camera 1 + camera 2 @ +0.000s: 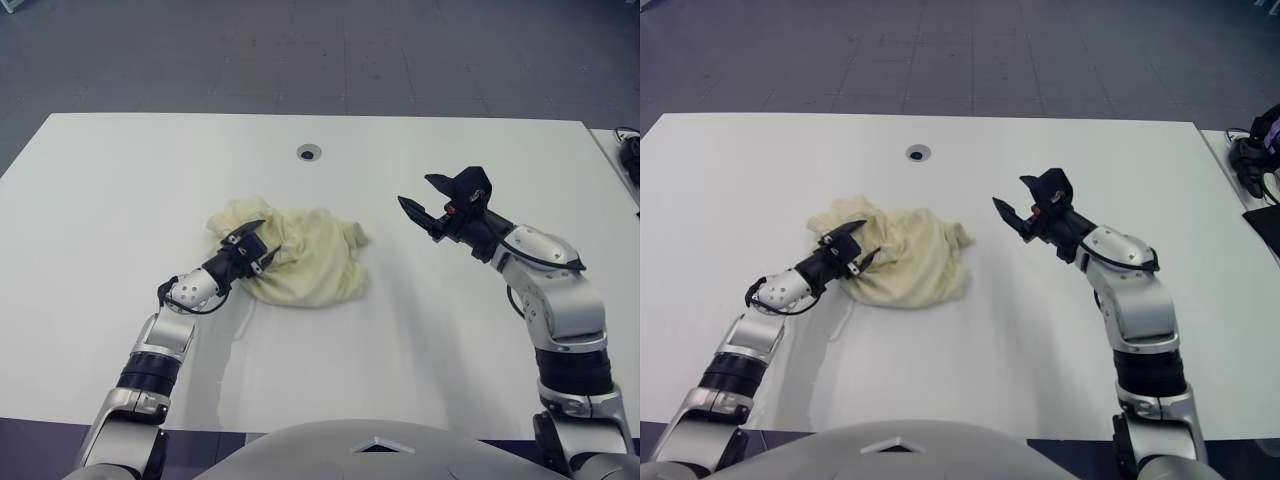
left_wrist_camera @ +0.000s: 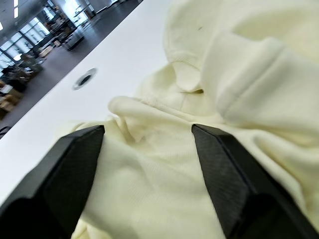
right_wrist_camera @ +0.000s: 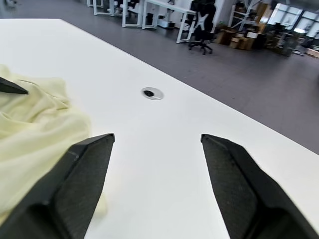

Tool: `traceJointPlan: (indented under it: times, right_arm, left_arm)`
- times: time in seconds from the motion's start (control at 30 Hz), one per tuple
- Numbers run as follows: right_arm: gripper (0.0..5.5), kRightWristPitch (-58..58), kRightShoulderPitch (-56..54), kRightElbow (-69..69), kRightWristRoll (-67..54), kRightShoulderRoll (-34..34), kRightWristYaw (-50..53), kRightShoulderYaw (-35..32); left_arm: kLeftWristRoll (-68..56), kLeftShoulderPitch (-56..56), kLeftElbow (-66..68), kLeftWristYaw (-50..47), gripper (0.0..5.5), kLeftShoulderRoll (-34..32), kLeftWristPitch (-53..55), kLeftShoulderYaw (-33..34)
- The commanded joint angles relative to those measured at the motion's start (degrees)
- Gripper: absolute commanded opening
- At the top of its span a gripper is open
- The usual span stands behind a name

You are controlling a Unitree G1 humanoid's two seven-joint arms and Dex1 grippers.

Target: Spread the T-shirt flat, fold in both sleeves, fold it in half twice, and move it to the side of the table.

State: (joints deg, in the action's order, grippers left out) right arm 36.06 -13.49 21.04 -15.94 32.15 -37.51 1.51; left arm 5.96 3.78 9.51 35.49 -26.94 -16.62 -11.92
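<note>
A pale yellow T-shirt (image 1: 300,262) lies crumpled in a heap near the middle of the white table (image 1: 120,180). My left gripper (image 1: 256,250) is open at the heap's left edge, its fingers (image 2: 75,164) straddling bunched cloth (image 2: 159,149) around the collar. My right gripper (image 1: 438,203) hangs open above the bare table to the right of the shirt, a short way from it, with nothing between its fingers (image 3: 84,169). The shirt's edge (image 3: 35,124) shows beside it in the right wrist view.
A round cable grommet (image 1: 309,152) sits in the table behind the shirt. Dark cables and gear (image 1: 1250,155) lie beyond the table's right edge. Bare table surrounds the shirt on all sides.
</note>
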Motion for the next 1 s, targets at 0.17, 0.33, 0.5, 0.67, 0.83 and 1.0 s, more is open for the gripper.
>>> traceJointPlan:
  times: [0.17,0.33,0.5,0.67,0.83,1.0]
  right_arm:
    - [4.66,7.3,-0.8,6.7,-4.4,11.4,-14.7,8.1]
    - [4.53,8.6,-0.3,7.9,-5.8,12.9,-18.1,11.9]
    - [3.82,3.5,-1.6,1.5,-0.4,10.0,-17.3,18.9]
    - [2.96,1.2,-3.3,-3.1,2.6,8.5,-18.9,23.0]
    - [2.17,1.8,-5.3,-4.3,2.4,9.5,-22.8,23.9]
    - [1.29,3.2,-5.6,-0.1,0.5,11.6,-25.6,21.9]
  left_arm:
    - [0.2,-4.0,-10.7,5.8,4.60,-1.6,5.0,-5.6]
    - [1.2,-2.2,-11.3,4.7,5.40,-1.4,6.0,-5.5]
    - [0.7,-2.4,-12.0,4.1,5.40,-0.7,5.2,-5.9]
    - [0.6,-3.0,-12.9,4.4,5.40,-0.8,5.2,-6.4]
    - [1.0,-3.4,-12.8,4.2,5.40,-1.3,5.3,-6.2]
    - [0.9,-3.6,-13.0,3.3,5.40,-2.6,6.0,-4.0]
